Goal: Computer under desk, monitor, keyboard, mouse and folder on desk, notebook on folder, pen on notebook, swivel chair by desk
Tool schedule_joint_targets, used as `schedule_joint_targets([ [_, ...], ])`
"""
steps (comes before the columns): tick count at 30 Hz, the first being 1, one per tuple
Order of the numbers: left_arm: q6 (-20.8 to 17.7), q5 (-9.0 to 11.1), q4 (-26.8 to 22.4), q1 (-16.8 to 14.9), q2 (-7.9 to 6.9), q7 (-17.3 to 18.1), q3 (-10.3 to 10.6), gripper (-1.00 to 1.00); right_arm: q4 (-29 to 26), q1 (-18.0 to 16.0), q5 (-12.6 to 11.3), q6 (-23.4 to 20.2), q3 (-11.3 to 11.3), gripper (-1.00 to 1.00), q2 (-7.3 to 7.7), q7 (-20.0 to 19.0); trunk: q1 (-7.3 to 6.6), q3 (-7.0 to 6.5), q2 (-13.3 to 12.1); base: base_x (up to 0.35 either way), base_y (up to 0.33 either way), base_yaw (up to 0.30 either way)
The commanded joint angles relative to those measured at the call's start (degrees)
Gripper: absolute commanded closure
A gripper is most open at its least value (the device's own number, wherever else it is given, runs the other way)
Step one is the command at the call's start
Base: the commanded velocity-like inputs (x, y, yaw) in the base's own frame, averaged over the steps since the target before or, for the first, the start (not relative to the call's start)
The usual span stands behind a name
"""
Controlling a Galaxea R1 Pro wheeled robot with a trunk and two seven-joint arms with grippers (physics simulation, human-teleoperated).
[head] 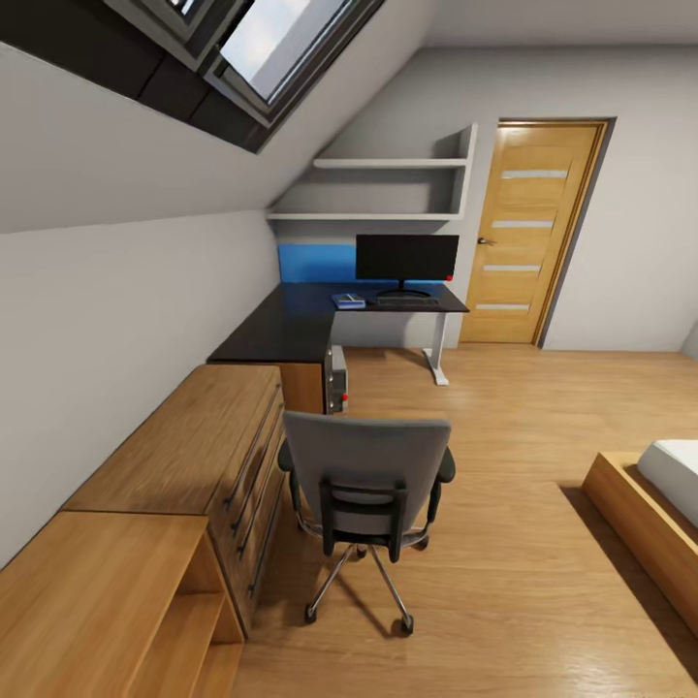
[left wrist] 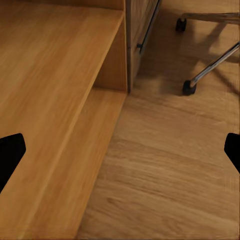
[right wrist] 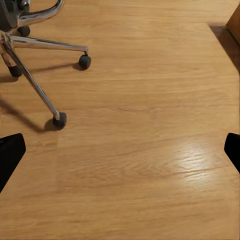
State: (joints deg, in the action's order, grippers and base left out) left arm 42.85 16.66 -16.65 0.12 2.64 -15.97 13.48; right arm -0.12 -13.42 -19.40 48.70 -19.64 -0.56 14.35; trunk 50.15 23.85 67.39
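While both pincers hang wide open and empty over the floor, the swivel chair (head: 368,494) waits at six o'clock from the desk (head: 291,325), its back hiding any folder; the monitor (head: 407,258) stands at twelve o'clock.

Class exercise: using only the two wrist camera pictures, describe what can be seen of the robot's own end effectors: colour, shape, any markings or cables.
Little shows. The left end effector and the right end effector each appear as two plain black, flat-looking fingertips with angled edges, at the picture's sides. No markings or cables are visible.
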Motion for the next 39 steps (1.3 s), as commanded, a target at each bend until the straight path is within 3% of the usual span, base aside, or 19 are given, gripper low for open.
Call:
schedule_joint_targets([
  [1, -0.50, 0.47, -0.18, 0.00, 0.00, -0.26, 0.49, -1.00, 0.03, -0.03, -0.23, 0.09, -0.49, -1.00, 0.01, 0.23, 0.23, 0.25, 0.45, 0.000, 0.000, -0.048],
  [3, -2.79, 0.48, -0.91, -0.02, 0.20, -0.29, 0.49, -1.00, -0.02, -0.03, -0.23, 0.07, -0.46, -1.00, 0.15, -0.25, 0.67, 0.63, 1.25, 0.000, 0.000, -0.038],
  [4, -13.74, 0.48, -6.37, -0.12, 0.54, -0.41, 0.49, -1.00, -2.95, -0.03, -0.28, -0.15, -0.34, -1.00, 1.02, -1.01, 0.89, 0.82, 1.65, 0.000, 0.000, -0.006],
  [8, -20.93, 0.48, -9.87, -0.73, 0.80, -0.44, 0.49, -1.00, -5.61, -0.05, -0.29, -0.37, -0.32, -1.00, 1.06, -1.09, 1.77, 1.54, 3.26, 0.000, 0.000, -0.003],
  [9, -24.50, 0.50, -11.52, -1.76, 0.91, -0.45, 0.49, -1.00, -6.77, -0.09, -0.29, -0.48, -0.32, -1.00, 1.04, -1.10, 1.99, 1.72, 3.66, 0.000, 0.000, -0.001],
  [13, -31.31, 0.54, -13.65, -4.92, 1.38, -0.42, 0.46, -1.00, -8.91, -0.29, -0.39, -1.28, -0.31, -1.00, 0.89, -0.98, 2.87, 2.44, 5.26, 0.000, 0.000, 0.000],
  [14, -34.02, 0.55, -14.18, -6.69, 1.92, -0.40, 0.45, -1.00, -9.97, -0.52, -0.53, -2.54, -0.31, -1.00, 0.83, -0.92, 3.09, 2.62, 5.66, 0.000, 0.000, 0.000],
  [18, -37.45, 0.52, -14.57, -9.89, 2.89, -0.30, 0.47, -1.00, -12.06, -1.66, -0.74, -7.73, -0.31, -1.00, 0.78, -0.89, 3.96, 3.34, 7.27, 0.000, 0.000, 0.000],
  [19, -38.37, 0.52, -14.66, -11.09, 3.13, -0.17, 0.46, -1.00, -12.95, -2.82, -0.80, -11.20, -0.28, -1.00, 0.76, -0.90, 4.18, 3.52, 7.67, 0.000, 0.000, 0.000],
  [24, -39.37, 0.58, -13.21, -12.74, 3.27, 0.11, -0.25, -1.00, -13.98, -6.32, -0.94, -19.61, -0.19, -1.00, 0.74, -0.99, 5.28, 4.41, 9.67, 0.000, 0.000, 0.000],
  [27, -39.14, 0.46, -10.32, -13.03, 3.42, 0.17, -0.79, -1.00, -13.96, -7.13, -0.95, -21.14, -0.21, -1.00, 0.70, -1.07, 5.94, 4.95, 10.88, 0.000, 0.000, 0.000],
  [32, -36.26, 0.35, -6.57, -13.25, 3.54, 0.22, -1.22, -1.00, -13.62, -7.73, -0.81, -20.32, -0.33, -1.00, 0.62, -1.10, 7.04, 5.85, 12.88, 0.000, 0.000, 0.000],
  [39, -29.75, 0.31, -4.61, -13.34, 3.72, 0.24, -1.37, -1.00, -8.40, -7.99, -0.96, -15.72, -0.32, -1.00, -0.09, -1.14, 8.58, 7.11, 15.69, 0.000, 0.000, 0.000],
])
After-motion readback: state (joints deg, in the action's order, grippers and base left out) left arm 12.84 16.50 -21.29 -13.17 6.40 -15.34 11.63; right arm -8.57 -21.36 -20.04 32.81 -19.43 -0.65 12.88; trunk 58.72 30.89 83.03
